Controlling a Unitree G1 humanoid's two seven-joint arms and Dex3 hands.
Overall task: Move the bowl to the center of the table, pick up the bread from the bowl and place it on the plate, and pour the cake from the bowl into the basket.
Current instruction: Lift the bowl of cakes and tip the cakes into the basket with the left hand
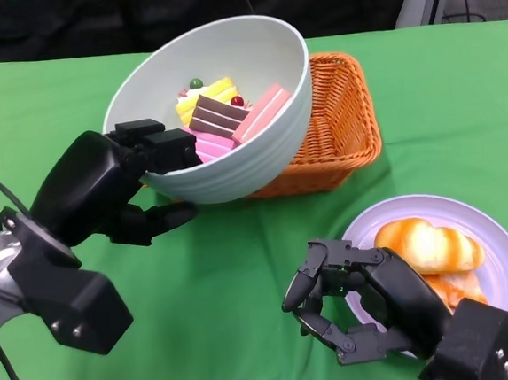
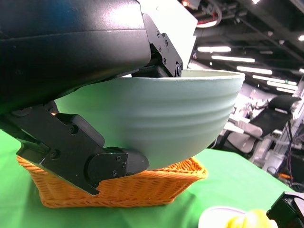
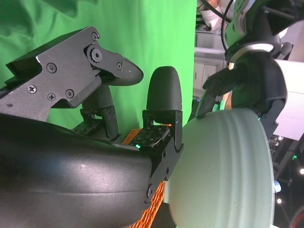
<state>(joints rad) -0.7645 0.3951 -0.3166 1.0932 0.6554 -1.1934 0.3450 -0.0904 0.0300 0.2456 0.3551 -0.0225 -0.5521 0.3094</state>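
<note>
My left hand [image 1: 124, 179] grips the pale green bowl [image 1: 259, 145] by its near rim, fingers over the lip and the rest underneath. The bowl is lifted off the desk [image 1: 459, 92] and tipped back toward me, hanging over the near edge of the orange wicker basket [image 1: 346, 120]. The cake slices [image 1: 225, 117] — pink, yellow and chocolate — lie heaped against the low side of the bowl, none of them out yet. The bread [image 1: 428, 246] already sits on the lilac plate [image 1: 498, 231] at my right, so I judge the pour to be the step in hand.

To do it well I would carry the bowl further over the middle of the basket before rolling the wrist away from me, so the far lip goes down inside the wicker walls. As it stands, the tilt runs the wrong way, and the slices rest close to my own fingers. A slow roll should let them slide as a group rather than tumble over the basket's edge onto the green cloth. The rim grip is narrow, so I expect the bowl could twist if I turn quickly.

My right hand [image 1: 348, 302] holds nothing, fingers loosely curled and apart, hovering just beside the plate's near edge. It is well clear of the pour. The plate is near the basket, though, so a stray slice could land there.
</note>
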